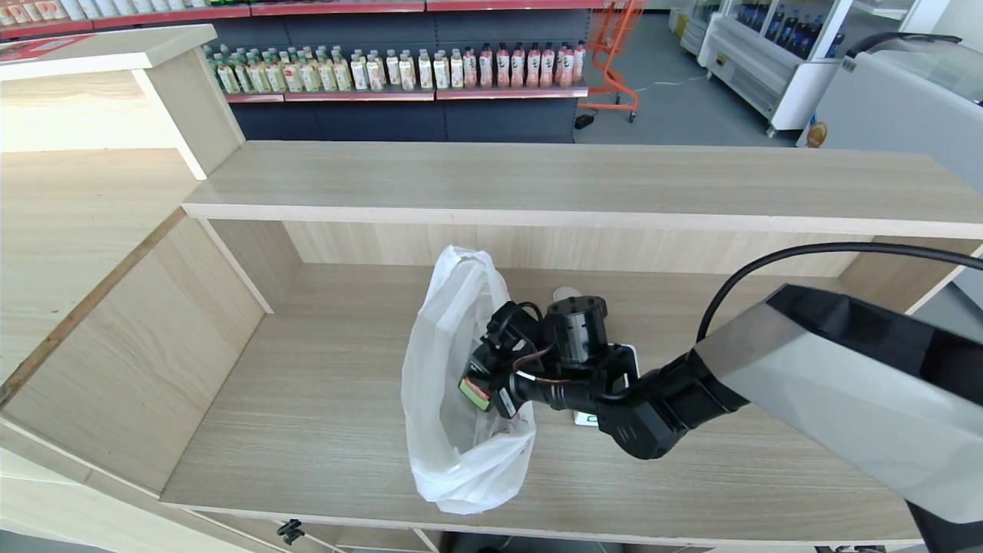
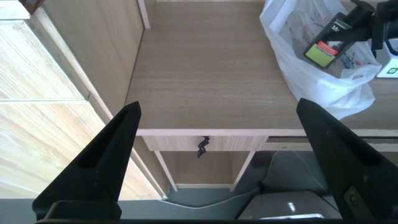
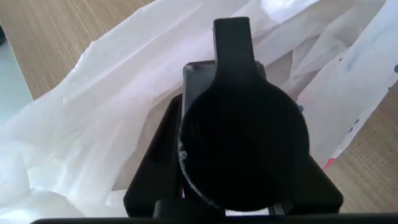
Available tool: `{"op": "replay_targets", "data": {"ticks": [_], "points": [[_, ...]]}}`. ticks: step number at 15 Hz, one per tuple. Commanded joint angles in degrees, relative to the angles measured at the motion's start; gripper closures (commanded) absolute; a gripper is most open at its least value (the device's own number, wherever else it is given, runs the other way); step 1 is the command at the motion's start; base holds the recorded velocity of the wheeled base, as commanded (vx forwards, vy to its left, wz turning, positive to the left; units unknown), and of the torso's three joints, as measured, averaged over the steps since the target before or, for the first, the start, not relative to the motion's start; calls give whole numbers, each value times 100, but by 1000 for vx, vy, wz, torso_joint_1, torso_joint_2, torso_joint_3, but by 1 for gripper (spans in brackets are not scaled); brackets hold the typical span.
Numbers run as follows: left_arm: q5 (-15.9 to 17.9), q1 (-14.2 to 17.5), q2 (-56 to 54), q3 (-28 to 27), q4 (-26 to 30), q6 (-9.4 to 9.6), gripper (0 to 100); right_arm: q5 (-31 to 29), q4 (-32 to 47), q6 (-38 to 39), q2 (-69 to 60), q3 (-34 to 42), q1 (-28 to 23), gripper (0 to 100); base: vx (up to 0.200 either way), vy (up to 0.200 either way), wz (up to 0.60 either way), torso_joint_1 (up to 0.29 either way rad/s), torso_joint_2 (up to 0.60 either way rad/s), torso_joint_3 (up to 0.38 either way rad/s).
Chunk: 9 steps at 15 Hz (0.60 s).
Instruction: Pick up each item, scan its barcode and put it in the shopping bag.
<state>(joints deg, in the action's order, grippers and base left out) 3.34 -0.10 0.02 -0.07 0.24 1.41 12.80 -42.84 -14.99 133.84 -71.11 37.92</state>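
One shopping bag, one green-labelled item and one wooden counter.

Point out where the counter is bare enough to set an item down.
Widest free patch: the counter between the left side panel and the shopping bag. The upper shelf behind is bare too. Crowded: the bag's mouth, where the right hand holds a green-labelled item, with a white device beside the bag.
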Motion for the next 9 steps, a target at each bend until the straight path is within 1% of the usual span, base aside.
{"op": "replay_targets", "data": {"ticks": [1,2,3,5,6,9], "points": [[0,1,-2,-1,2,-1,0,3,-84,-127,265,-26,13,100,0,0,0,0,0,0],[0,1,-2,-1,2,-1,0,12,-84,-179,274,-35,22,100,0,0,0,0,0,0],[0,1,-2,-1,2,-1,0,12,-93,-162,274,-87,57,0,0,0,0,0,0,0],[0,1,-2,-1,2,-1,0,12,-181,-100,213,-61,31,0,0,0,0,0,0,0],[0,1,-2,-1,2,-1,0,12,-234,216,72,-26,-4,0,0,0,0,0,0,0],[9,1,-2,-1,2,-1,0,38,-181,1956,-622,141,-154,0,0,0,0,0,0,0]]}}
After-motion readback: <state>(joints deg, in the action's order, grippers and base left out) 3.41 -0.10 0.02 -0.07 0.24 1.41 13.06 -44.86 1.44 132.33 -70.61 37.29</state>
